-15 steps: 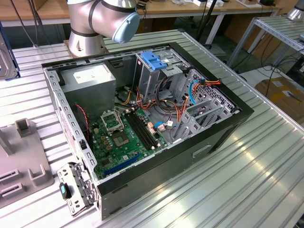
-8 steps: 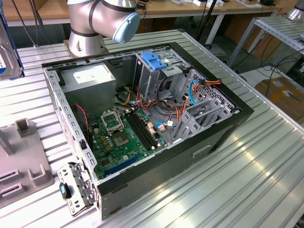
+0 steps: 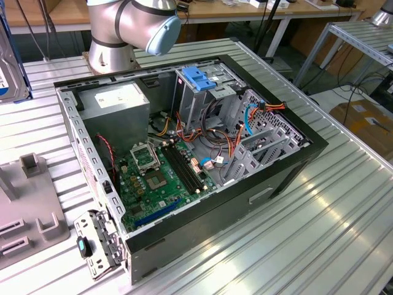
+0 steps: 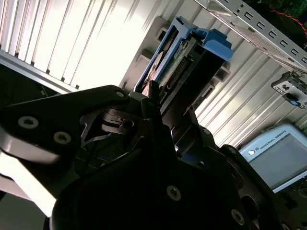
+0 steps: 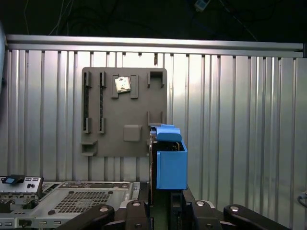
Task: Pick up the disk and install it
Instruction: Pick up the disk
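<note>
**Figure. The disk in the gripper, outside the computer case.** In both wrist views you are seeing the gripper (image 5: 165, 205) (image 4: 168, 108) with its jaws closed on the disk (image 5: 170, 163) (image 4: 187, 62). The fingers (image 4: 149, 98) are pressing on its two flat faces at one end, and the blue carrier rail is standing out at the free end. In the first wrist view the disk is hanging over the ribbed metal table (image 5: 240, 120), overlapping one corner of the grey fixture plate (image 5: 123, 112), with the computer case (image 5: 72, 201) lying beside the gripper. In the exterior view you are looking at the case (image 3: 202, 153) lying open on the table (image 3: 319, 233). Its blue-clipped drive cage (image 3: 199, 77) is standing inside, the arm (image 3: 132, 24) is rising behind it, and the fixture plate (image 3: 31, 215) is resting toward the exterior view's left.
</note>
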{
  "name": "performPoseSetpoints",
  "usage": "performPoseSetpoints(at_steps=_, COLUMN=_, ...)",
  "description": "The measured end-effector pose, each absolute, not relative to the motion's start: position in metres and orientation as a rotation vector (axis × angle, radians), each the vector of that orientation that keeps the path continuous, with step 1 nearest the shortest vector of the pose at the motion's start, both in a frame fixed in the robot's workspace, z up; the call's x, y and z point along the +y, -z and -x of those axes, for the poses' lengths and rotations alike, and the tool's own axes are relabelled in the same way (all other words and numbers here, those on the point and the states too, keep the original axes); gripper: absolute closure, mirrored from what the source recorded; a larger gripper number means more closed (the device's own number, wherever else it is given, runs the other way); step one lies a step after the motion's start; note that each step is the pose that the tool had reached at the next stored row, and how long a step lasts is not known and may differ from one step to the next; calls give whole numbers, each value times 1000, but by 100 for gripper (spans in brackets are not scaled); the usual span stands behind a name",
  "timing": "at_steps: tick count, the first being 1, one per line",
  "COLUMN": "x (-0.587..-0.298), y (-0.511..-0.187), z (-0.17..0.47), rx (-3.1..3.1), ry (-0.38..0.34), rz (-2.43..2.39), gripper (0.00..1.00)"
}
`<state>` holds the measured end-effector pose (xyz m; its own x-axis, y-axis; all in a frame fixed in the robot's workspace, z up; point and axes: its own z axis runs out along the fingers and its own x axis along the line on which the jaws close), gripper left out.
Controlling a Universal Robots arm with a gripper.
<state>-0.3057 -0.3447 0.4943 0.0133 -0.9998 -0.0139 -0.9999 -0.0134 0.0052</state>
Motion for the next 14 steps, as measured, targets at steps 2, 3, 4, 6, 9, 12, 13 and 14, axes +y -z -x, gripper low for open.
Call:
performPoseSetpoints(at_steps=2, x=-345, y=-494, z=305, rx=2202, ry=-21, rz=2232, gripper=65)
performPoseSetpoints(at_steps=3, x=-345, y=-494, z=305, rx=2202, ry=-21, rz=2232, gripper=65)
performPoseSetpoints(at_steps=4, x=-345, y=-494, z=304, rx=2202, ry=-21, rz=2232, gripper=65)
performPoseSetpoints(at_steps=6, x=-345, y=-494, z=304, rx=2202, ry=-21, rz=2232, gripper=65)
performPoseSetpoints(at_steps=9, x=-345, y=-494, z=303, rx=2202, ry=-21, rz=2232, gripper=65)
performPoseSetpoints(at_steps=12, x=-345, y=-494, z=302, rx=2202, ry=-21, rz=2232, gripper=65)
performPoseSetpoints(at_steps=13, x=-345, y=-494, z=300, rx=2202, ry=-21, rz=2232, gripper=65)
performPoseSetpoints(at_steps=14, x=-345, y=-494, z=298, rx=2202, ry=-21, rz=2232, gripper=65)
